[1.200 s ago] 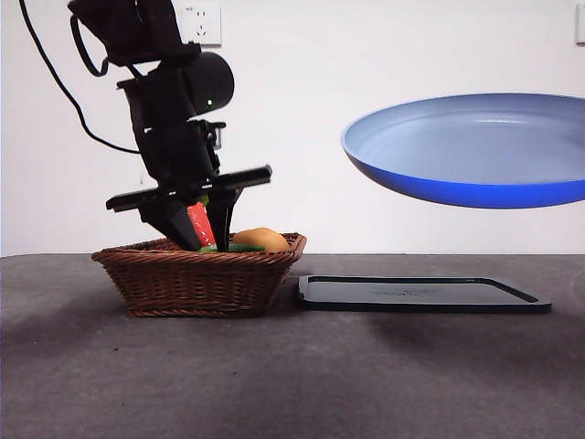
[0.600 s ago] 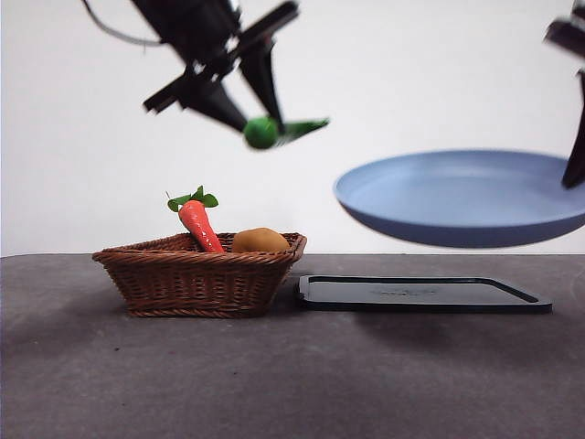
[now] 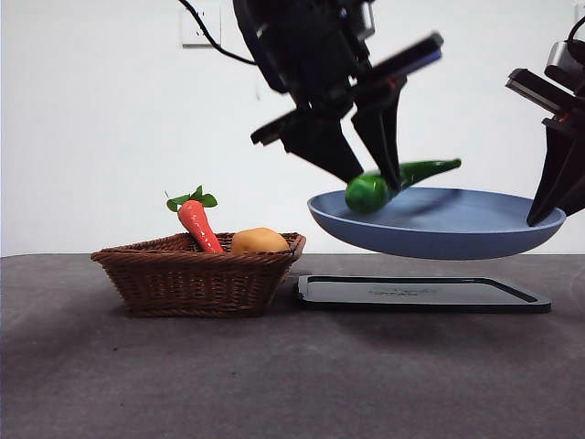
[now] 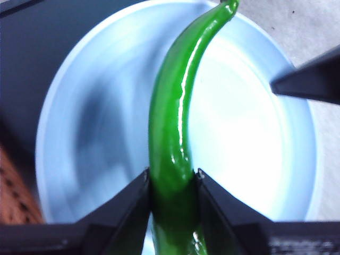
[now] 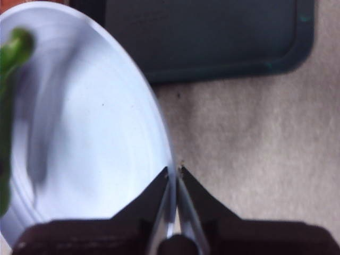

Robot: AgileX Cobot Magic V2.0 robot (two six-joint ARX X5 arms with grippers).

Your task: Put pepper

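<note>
The left gripper [image 4: 171, 180] has its two black jaws closed tight on the thick end of the long glossy dark-green pepper [image 3: 395, 181], which hangs just above the round light-blue plate [image 3: 439, 233], its pointed tip reaching across the plate toward the far rim. The right gripper [image 5: 174, 172] pinches the rim of this plate with narrow jaws and holds it in the air above the flat black tray [image 3: 422, 294], beside the brown woven basket [image 3: 196, 274]. To do this step well, I judge the left gripper should go lower until the pepper nearly lies on the middle of the plate and only then open, while the right gripper keeps the plate level, so the smooth pepper does not roll over the rim.
</note>
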